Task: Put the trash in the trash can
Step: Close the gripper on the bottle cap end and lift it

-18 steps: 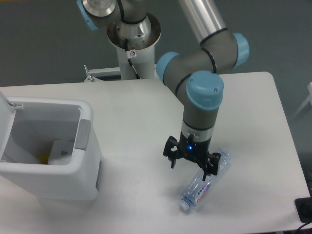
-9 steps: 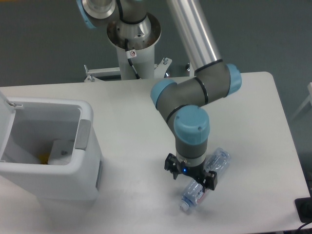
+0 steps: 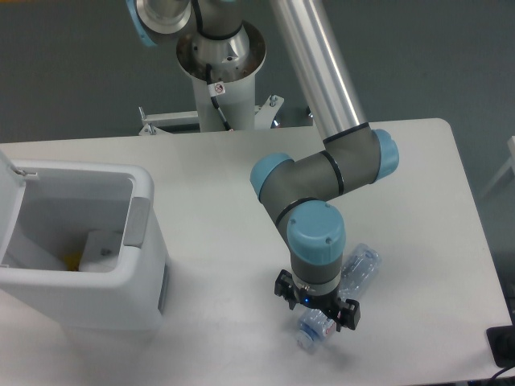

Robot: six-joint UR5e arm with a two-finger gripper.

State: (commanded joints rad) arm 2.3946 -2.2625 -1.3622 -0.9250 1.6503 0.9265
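The pincer [image 3: 316, 303] was coming down over the clear plastic bottle [image 3: 342, 293], its two fingers open and still above it. The bottle lay slantwise on the white table [image 3: 225, 185], near the front edge toward the right corner, its cap end pointing at that edge. The white trash can [image 3: 88, 265] stood at the table's left side, well apart, lid open — something pale lay inside.
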